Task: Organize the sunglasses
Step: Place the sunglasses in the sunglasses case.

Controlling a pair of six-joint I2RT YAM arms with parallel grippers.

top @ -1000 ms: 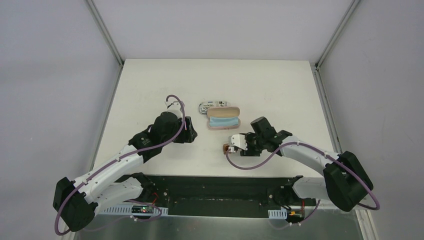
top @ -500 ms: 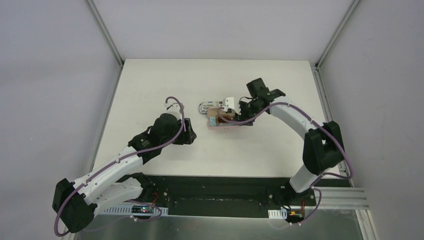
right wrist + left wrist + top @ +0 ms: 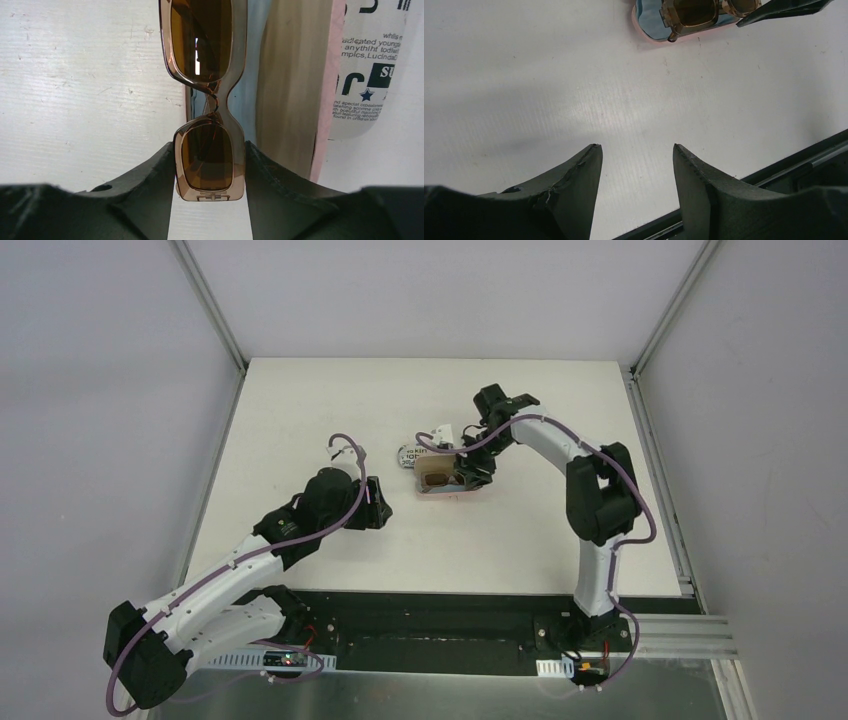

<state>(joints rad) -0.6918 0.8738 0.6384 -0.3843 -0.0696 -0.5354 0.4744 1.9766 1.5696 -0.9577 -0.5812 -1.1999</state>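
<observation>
My right gripper (image 3: 209, 152) is shut on the brown sunglasses (image 3: 206, 100), folded, with brown lenses. It holds them over the open pink case (image 3: 292, 90), whose inside holds a light blue cloth (image 3: 250, 90). In the top view the right gripper (image 3: 452, 470) and the brown sunglasses (image 3: 436, 472) sit above the pink case (image 3: 450, 490) at the table's middle. The left wrist view shows the sunglasses (image 3: 704, 12) over the case (image 3: 649, 30) at the top. My left gripper (image 3: 636, 150) is open and empty over bare table, left of the case (image 3: 378, 512). The pale whitish-lilac pair is out of view.
A black-and-white lettered case (image 3: 415, 452) lies right behind the pink case; it also shows in the right wrist view (image 3: 370, 70). The table's black front rail (image 3: 804, 160) lies near the left gripper. Metal frame posts (image 3: 210, 300) stand at the back corners.
My right arm has carried the brown sunglasses from the near middle of the table back and left, over the open pink case. The left arm has barely moved.
</observation>
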